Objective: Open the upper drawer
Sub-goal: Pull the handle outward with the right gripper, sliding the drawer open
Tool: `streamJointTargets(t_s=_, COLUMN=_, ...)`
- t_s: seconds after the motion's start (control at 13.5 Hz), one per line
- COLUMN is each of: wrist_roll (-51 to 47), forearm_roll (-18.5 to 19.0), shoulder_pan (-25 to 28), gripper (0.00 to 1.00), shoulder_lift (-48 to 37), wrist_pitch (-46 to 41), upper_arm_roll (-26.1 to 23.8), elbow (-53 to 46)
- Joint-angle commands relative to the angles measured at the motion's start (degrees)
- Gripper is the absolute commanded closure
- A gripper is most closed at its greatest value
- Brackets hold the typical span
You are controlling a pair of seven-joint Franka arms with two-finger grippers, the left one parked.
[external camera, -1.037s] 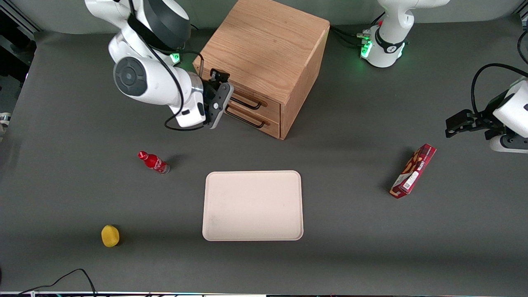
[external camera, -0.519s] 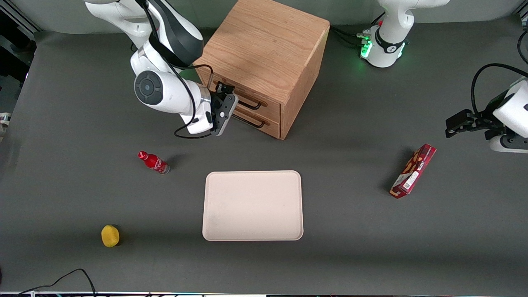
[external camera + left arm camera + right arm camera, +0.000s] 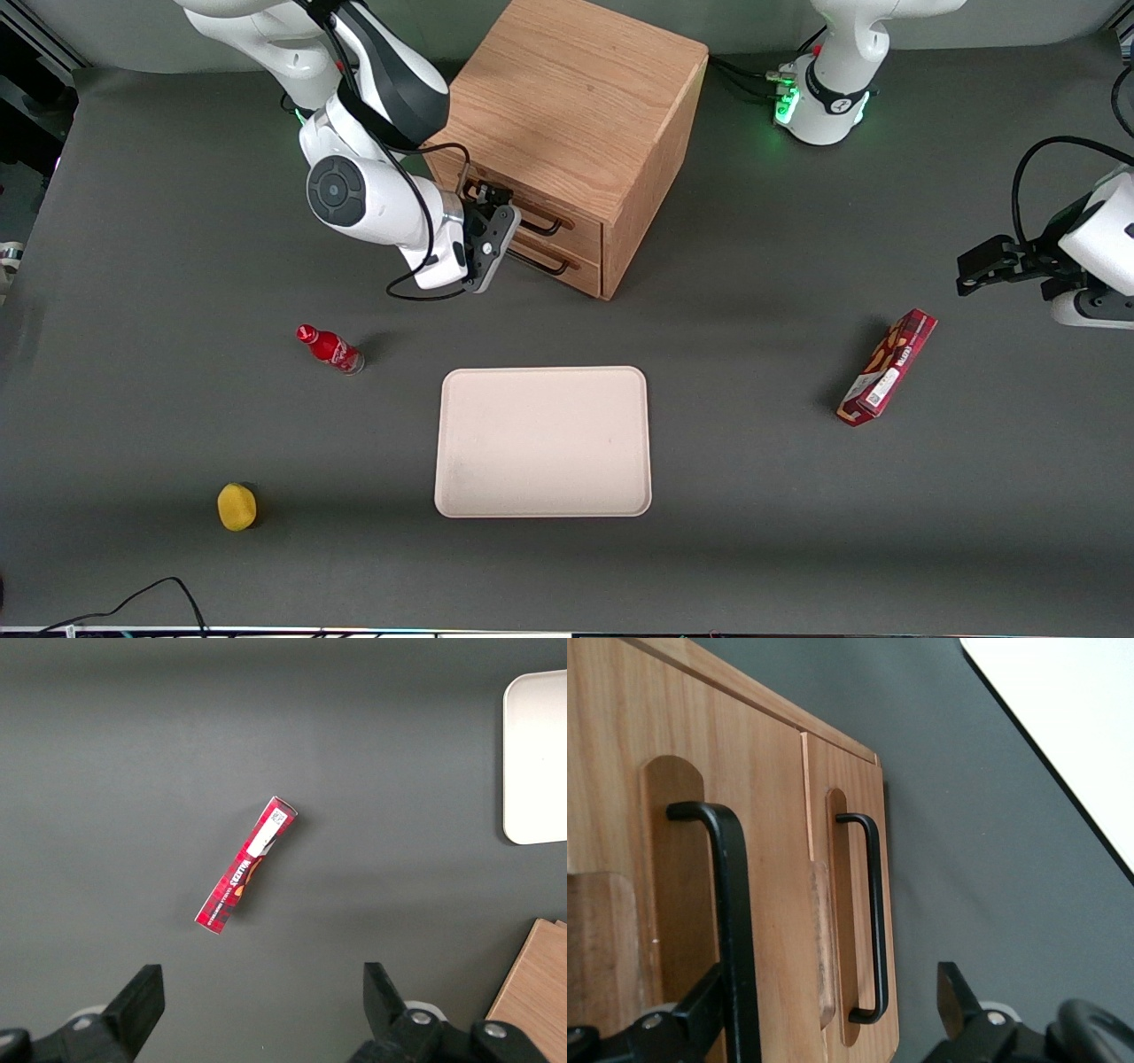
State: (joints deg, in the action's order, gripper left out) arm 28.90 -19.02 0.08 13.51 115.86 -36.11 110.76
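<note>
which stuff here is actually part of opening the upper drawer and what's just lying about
Part of the job:
- light oak upper drawer with thin black bar handle, shut
- right arm's end effector, open, at that handle, in front of the cube-shaped wooden cabinet

Lying about:
- lower look-alike drawer
- small red bottle
- beige rectangular tray
- yellow rounded fruit
- red snack box

The upper drawer [image 3: 567,229] is a light oak front in the cube-shaped cabinet [image 3: 576,106], sitting directly above a look-alike lower drawer [image 3: 558,266]. It is shut, its face flush with the cabinet's front. A thin black bar handle [image 3: 536,223] runs along it, set over a shallow rounded recess in the wood. In the right wrist view the drawer [image 3: 620,815] fills much of the frame, its handle [image 3: 731,921] standing off the wood. The gripper [image 3: 489,232] is right in front of the drawer, at the handle's end toward the working arm, fingers spread with one to each side of the bar.
</note>
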Motion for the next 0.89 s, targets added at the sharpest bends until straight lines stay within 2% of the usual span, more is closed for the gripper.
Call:
streamJointTargets(t_s=0.0, wrist_roll=1.07, forearm_roll=5.11, shoulder_pan=-0.69, gripper=0.0, shoulder_lift=3.62, wrist_pitch=1.83, upper_arm_roll=0.25, elbow=-1.51)
streamJointTargets(t_s=0.37, wrist_roll=1.5, forearm_roll=8.99, shoulder_pan=-0.96, gripper=0.0, shoulder_lift=8.46, wrist_pitch=0.95, upper_arm_roll=3.23, elbow=-9.06)
streamJointTargets(t_s=0.81, wrist_roll=10.37, forearm_roll=9.61, shoulder_pan=-0.96, gripper=0.0, shoulder_lift=13.99, wrist_pitch=-8.09, upper_arm_roll=10.44, elbow=-21.62)
